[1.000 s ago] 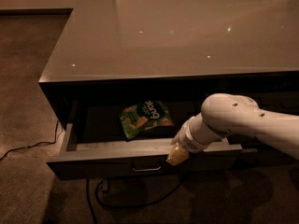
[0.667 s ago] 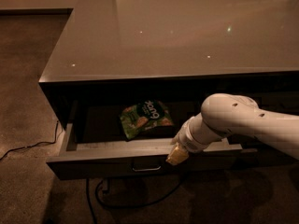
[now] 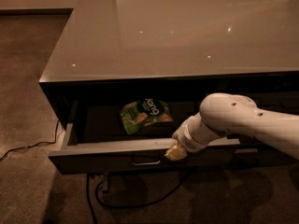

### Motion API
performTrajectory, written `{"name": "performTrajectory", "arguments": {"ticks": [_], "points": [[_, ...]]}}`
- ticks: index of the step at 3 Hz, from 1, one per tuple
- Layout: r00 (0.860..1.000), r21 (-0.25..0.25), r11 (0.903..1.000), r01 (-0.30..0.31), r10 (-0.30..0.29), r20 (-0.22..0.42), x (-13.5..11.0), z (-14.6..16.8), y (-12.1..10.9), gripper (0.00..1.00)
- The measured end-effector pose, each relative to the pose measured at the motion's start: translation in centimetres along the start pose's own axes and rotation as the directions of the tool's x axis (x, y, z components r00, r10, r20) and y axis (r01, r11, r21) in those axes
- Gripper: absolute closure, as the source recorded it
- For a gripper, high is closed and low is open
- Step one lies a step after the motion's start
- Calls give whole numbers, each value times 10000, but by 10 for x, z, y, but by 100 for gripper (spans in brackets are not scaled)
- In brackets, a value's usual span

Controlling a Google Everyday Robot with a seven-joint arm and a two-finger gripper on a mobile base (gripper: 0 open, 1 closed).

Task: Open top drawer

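Observation:
The top drawer (image 3: 107,157) stands pulled out from under the glossy counter top, its dark front facing me with a small metal pull (image 3: 145,162) at centre. A green snack bag (image 3: 144,114) lies inside it. My white arm reaches in from the right, and the gripper (image 3: 174,151) sits at the drawer front's top edge, just right of the pull. Its yellowish tip touches the front rim.
The counter (image 3: 177,27) fills the upper part of the view. Brown carpet (image 3: 28,101) lies to the left and in front. A dark cable (image 3: 131,199) loops on the floor under the drawer, and another runs off to the left (image 3: 18,149).

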State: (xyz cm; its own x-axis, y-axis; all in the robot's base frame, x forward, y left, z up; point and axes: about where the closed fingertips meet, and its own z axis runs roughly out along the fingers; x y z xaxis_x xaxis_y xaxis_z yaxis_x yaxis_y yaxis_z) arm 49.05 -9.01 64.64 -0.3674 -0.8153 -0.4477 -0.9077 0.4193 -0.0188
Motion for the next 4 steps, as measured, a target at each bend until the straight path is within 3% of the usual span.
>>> {"name": "performTrajectory", "arguments": {"ticks": [1,3,4], "points": [[9998,-167,9998,-79,82,188,-7,6,-5,0],[9990,-338,9986,408,-413,-164,-2,18,6,0],[9972,-193,9978,626,-634,-395,12,10,23,0]]}}
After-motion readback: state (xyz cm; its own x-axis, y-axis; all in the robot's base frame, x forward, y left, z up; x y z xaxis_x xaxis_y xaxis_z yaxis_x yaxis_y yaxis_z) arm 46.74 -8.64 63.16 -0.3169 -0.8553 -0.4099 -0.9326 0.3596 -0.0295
